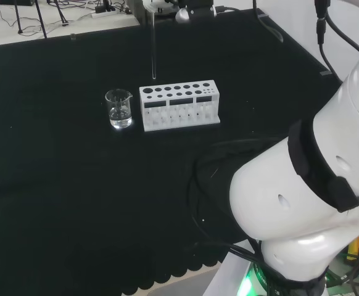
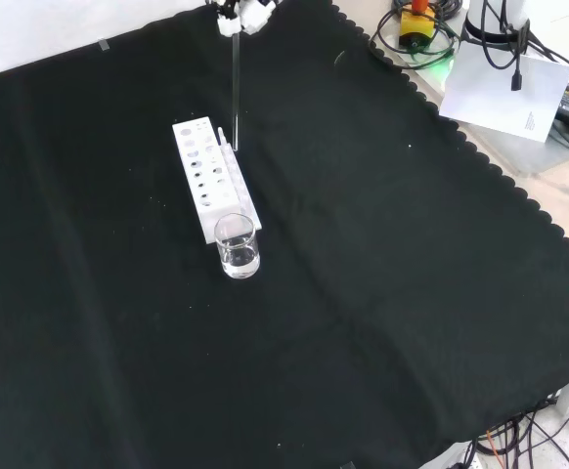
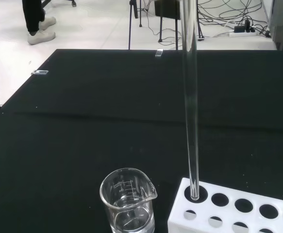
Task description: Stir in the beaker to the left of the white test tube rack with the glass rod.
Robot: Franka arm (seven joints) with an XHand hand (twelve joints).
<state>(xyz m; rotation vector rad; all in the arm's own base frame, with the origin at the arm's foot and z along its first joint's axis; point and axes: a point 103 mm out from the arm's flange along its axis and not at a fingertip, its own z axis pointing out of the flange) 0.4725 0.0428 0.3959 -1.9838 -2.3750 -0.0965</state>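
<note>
In the head view, going from left to right, a small clear beaker (image 1: 118,108) stands on the black cloth (image 1: 62,185) with a little clear liquid in its bottom; just beside it to the right is the white rack (image 1: 179,105), its top pierced with round holes, the two close together but not plainly touching; above the rack's left end a thin glass rod (image 1: 153,46) hangs upright, its lower tip just over the rack's back corner; far to the right the arm's big white links fill the near corner.

In the front view the rack (image 2: 211,188) lies lengthwise away from the camera, with the beaker (image 2: 238,247) at its near end; the rod (image 2: 235,93) comes straight down from the hand (image 2: 242,17) at the top edge, and its tip sits at the rack's right side, well short of the beaker; whether the hand's fingers pinch the rod or only rest by it I cannot tell, so little of the hand is in sight.

From the wrist, the beaker (image 3: 127,200) stands by the rack (image 3: 234,208); the rod (image 3: 190,97) runs down so that its tip lines up with the rack's corner hole, not with the beaker.
</note>
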